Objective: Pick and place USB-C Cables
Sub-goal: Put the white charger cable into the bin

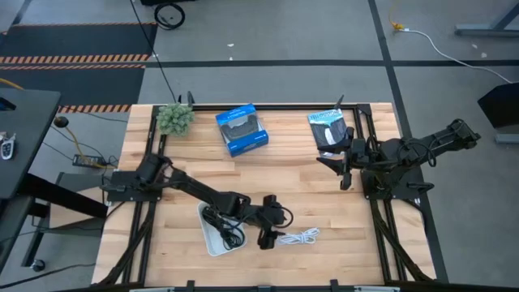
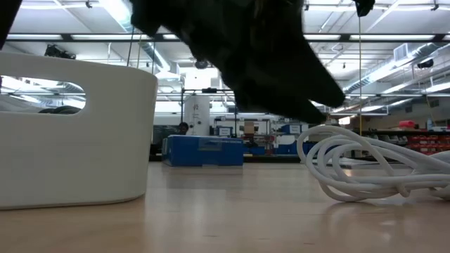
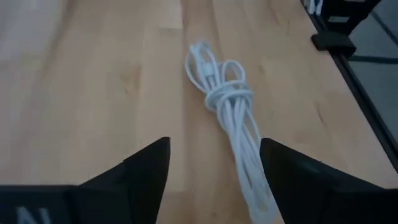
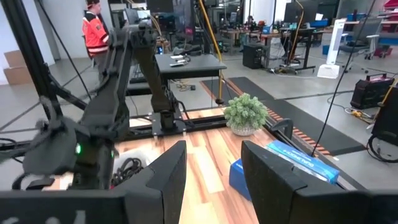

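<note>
A white bundled cable lies flat on the wood near the table's near edge. It also shows in the left wrist view and the low view. My left gripper is open just left of it. In the left wrist view the cable's nearer end lies between the fingers, close beside one of them; I cannot see a touch. Dark bundled cables lie in a white tray. My right gripper waits open at the table's right, touching nothing.
A blue box, a black-and-white package and a small green plant stand along the far edge. The tray's wall rises just left of the left gripper. Bare wood lies between the two arms. A person stands beyond the table.
</note>
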You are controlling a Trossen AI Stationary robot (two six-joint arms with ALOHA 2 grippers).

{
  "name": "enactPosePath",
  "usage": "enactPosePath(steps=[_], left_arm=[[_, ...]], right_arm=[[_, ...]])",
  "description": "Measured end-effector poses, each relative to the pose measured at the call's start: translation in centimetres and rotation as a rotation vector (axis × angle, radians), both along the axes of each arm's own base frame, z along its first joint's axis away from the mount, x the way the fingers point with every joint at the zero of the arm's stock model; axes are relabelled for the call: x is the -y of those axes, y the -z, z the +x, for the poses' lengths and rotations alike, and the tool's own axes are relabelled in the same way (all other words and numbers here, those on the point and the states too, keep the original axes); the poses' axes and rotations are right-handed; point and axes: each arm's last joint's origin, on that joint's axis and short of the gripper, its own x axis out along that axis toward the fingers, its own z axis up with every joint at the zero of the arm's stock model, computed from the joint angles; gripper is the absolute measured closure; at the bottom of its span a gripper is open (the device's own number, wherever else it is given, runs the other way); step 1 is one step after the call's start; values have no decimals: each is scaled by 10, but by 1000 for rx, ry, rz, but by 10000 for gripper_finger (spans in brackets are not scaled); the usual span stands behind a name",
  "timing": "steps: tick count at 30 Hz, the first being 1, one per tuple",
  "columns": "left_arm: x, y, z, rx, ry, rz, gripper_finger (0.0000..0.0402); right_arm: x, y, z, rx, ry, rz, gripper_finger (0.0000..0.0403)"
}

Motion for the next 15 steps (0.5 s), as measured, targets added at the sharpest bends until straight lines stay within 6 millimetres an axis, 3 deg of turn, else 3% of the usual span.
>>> enactPosePath(steps=[7, 15], left_arm=[[12, 23, 4, -3, 85, -54, 144], [10, 34, 3, -41, 102, -6, 193]], right_arm=[[0, 0, 0, -3, 0, 1, 243], [0, 1, 0, -6, 0, 1, 243]])
